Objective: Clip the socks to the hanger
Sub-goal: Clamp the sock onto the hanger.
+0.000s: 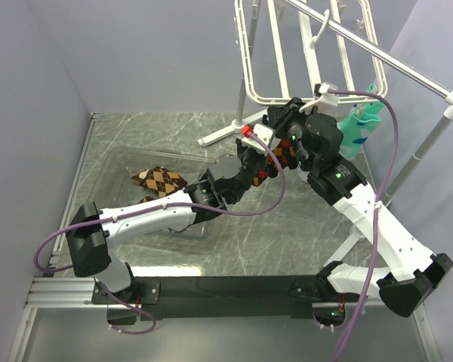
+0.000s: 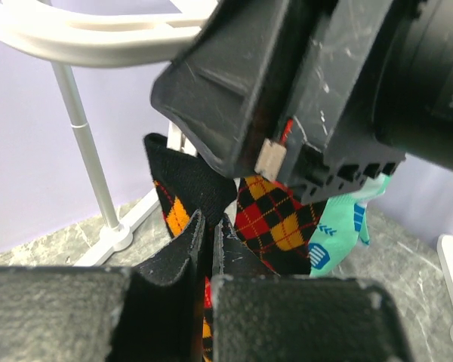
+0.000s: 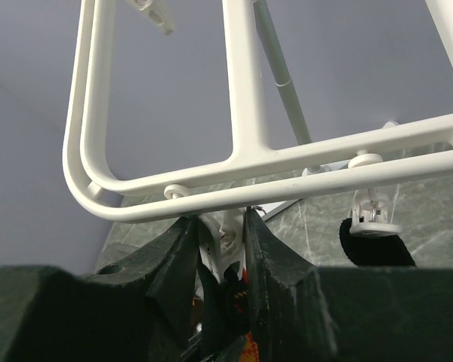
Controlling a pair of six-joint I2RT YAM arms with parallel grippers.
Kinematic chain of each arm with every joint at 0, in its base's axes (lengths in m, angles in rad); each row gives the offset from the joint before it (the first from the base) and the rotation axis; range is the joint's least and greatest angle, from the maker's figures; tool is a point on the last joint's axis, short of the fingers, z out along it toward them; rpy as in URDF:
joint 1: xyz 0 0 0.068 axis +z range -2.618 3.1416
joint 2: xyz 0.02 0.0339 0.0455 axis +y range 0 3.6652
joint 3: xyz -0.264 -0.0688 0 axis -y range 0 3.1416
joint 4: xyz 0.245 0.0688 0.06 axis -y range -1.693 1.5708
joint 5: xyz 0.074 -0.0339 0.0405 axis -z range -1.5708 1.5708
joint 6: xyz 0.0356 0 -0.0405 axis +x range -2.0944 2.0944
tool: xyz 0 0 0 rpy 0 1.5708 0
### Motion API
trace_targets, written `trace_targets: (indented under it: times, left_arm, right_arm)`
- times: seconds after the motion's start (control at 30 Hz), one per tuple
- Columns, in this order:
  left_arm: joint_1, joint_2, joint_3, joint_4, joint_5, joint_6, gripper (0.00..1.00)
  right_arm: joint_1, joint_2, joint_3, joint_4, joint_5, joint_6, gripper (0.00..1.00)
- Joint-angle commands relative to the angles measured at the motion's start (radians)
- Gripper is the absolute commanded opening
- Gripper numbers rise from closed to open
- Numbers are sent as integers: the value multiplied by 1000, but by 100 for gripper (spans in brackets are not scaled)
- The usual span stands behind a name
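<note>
The white hanger (image 1: 287,53) hangs at the back, and its rim (image 3: 287,185) crosses the right wrist view. My right gripper (image 3: 220,219) is shut on a white clip (image 3: 230,230) under that rim, one finger on each side. An argyle sock (image 2: 275,219) rises up to that clip, and its fabric (image 3: 236,298) shows between the right fingers. Just below, my left gripper (image 2: 214,222) is shut on this sock. Both grippers meet under the hanger's front edge (image 1: 275,143). A mint-green sock (image 1: 360,124) hangs to the right. Another argyle sock (image 1: 158,179) lies in the clear bin on the table.
A silver pole (image 1: 377,53) carries the hanger, and the stand's white foot (image 1: 219,136) rests on the marble table. A neighbouring clip (image 3: 371,215) holds a dark cuff (image 3: 374,249). Purple walls close in the left and back.
</note>
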Motion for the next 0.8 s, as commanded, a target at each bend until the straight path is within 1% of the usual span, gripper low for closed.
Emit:
trace_targets:
  times: [0.0, 0.17, 0.3, 0.5, 0.57, 0.6, 0.7, 0.73, 0.77]
  left_arm:
    - [-5, -26, 37, 78, -14, 29, 1]
    - [-5, -26, 42, 78, -8, 41, 1]
    - [-5, 4, 77, 49, -14, 47, 1]
    - [-5, 10, 86, 58, -26, 53, 1]
    - [-5, 9, 88, 54, -26, 52, 1]
    - [-5, 10, 89, 46, -26, 52, 1]
    - [-7, 9, 76, 41, -42, 47, 1]
    - [-5, 4, 69, 41, -48, 44, 1]
    - [-4, 1, 56, 41, -49, 39, 1]
  right_arm:
    - [6, -19, -6, 76, 34, -6, 0]
    - [11, -16, 0, 83, 48, -24, 0]
    - [12, -22, 2, 79, 44, -18, 0]
    - [12, -19, 6, 67, 48, -26, 1]
    - [11, -21, 9, 62, 39, -23, 13]
    - [11, -21, 11, 60, 28, -21, 25]
    - [11, -24, 20, 48, 13, -17, 45]
    - [11, -25, 24, 35, 7, -15, 58]
    - [11, -25, 31, 30, 7, -12, 66]
